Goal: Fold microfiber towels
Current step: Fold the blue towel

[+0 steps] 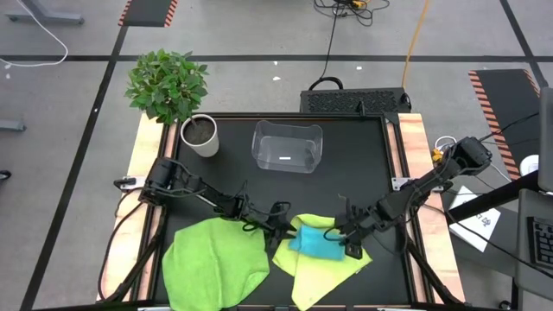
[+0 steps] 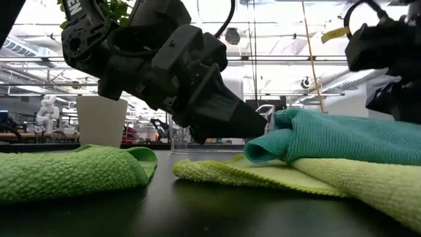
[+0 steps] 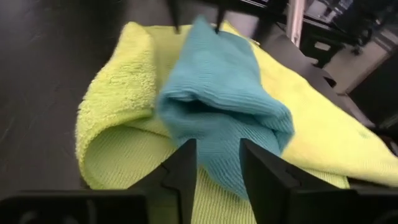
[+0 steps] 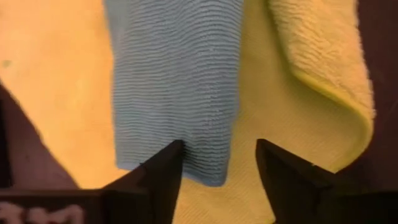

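Folded into a narrow strip, the blue towel point(image 1: 314, 243) lies on the pale yellow towel point(image 1: 321, 268) at the desk's point(image 1: 346, 147) front right. Left gripper point(image 1: 286, 229) and right gripper point(image 1: 352, 245) sit at its opposite ends, both parted, gripping nothing. Just left lies the green towel point(image 1: 212, 259).

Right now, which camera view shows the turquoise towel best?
The left wrist view: the turquoise towel is in the middle of it, its fold open toward the camera. The high view shows a small patch; the low view only its folded edge; the right wrist view a flat strip.
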`<state>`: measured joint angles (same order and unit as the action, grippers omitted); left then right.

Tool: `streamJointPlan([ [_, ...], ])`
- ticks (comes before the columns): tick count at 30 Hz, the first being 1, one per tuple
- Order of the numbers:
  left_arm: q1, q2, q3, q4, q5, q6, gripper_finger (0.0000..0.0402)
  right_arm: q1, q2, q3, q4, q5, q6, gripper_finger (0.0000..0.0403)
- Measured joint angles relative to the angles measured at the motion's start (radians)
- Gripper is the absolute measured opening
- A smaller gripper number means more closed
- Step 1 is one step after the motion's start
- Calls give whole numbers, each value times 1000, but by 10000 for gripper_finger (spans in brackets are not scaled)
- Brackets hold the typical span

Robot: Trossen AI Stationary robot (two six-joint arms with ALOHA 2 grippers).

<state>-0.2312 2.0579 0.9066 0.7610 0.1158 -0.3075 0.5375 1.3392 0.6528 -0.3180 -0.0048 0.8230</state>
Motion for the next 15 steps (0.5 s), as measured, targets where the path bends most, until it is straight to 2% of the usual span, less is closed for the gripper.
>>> streamJointPlan([
  [6, -24, -36, 0, -11, 26, 52, 140, -20, 0, -6, 8, 1, -56, 234],
  [15, -74, -114, 1, 21, 15, 113, 141, -19, -17, -6, 13, 0, -80, 240],
])
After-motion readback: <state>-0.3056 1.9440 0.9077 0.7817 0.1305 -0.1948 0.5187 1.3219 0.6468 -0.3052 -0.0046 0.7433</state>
